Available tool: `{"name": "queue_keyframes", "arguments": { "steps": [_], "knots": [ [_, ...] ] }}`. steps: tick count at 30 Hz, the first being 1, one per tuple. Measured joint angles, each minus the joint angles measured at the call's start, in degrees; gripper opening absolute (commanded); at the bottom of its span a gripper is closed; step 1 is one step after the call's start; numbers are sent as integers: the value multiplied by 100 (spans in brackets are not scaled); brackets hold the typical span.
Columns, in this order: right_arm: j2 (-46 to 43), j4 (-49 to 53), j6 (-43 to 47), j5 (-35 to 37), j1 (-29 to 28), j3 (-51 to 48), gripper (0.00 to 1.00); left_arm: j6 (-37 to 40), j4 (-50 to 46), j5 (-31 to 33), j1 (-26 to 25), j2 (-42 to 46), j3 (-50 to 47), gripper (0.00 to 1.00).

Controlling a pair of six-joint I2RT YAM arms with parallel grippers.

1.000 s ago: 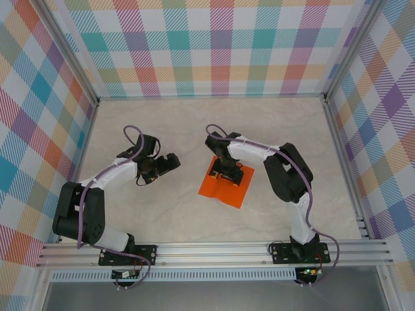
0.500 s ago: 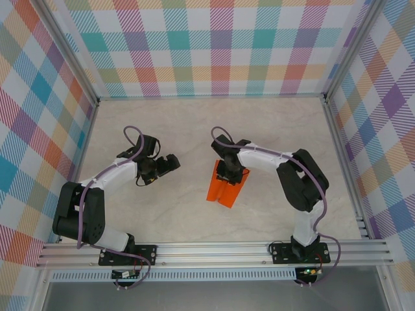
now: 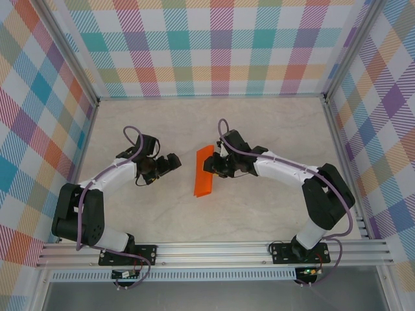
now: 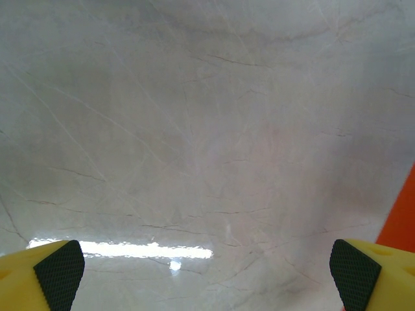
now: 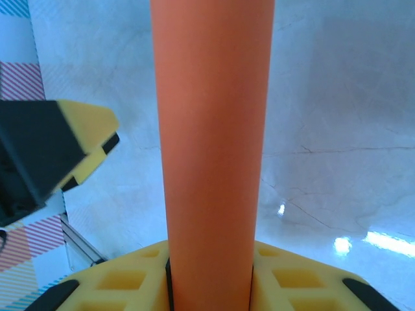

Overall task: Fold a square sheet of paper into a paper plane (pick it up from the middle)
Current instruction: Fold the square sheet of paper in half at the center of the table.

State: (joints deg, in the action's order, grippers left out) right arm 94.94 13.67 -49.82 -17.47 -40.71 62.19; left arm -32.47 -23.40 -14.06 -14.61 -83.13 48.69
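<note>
The square sheet of paper [image 3: 203, 172] is bright orange and pinched at its middle into a narrow arched strip. It is off the table at mid-centre. My right gripper [image 3: 213, 166] is shut on it from the right. In the right wrist view the paper [image 5: 211, 129] rises as a rounded column from between my right gripper's [image 5: 211, 288] yellow jaws. My left gripper [image 3: 172, 162] stands open just left of the strip, apart from it. In the left wrist view my left gripper [image 4: 207, 275] has bare table between its pads, and the paper's edge [image 4: 403, 217] shows at the far right.
The marble-patterned tabletop [image 3: 259, 123] is fenced by plaid walls [image 3: 220, 52] at the back and sides. An aluminium rail [image 3: 214, 249] runs along the near edge by the arm bases. A yellow finger of the left gripper [image 5: 81, 129] sits close left of the paper.
My right gripper has closed on the flat sheet, squeezing it into a narrow strip, and carried it left toward the left gripper. The left arm has stayed still.
</note>
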Motion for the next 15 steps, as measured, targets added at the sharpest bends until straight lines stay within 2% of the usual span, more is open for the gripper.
{"name": "queue_keyframes", "arguments": {
  "steps": [7,12,15],
  "knots": [
    [662,227,238,155,61,-70,32,-101,155,-243,-11,66,0,99],
    [817,481,389,470,63,-70,37,-120,153,-302,-35,76,0,99],
    [837,680,468,702,63,-66,44,-120,153,-302,-35,76,0,99]
  ]
}}
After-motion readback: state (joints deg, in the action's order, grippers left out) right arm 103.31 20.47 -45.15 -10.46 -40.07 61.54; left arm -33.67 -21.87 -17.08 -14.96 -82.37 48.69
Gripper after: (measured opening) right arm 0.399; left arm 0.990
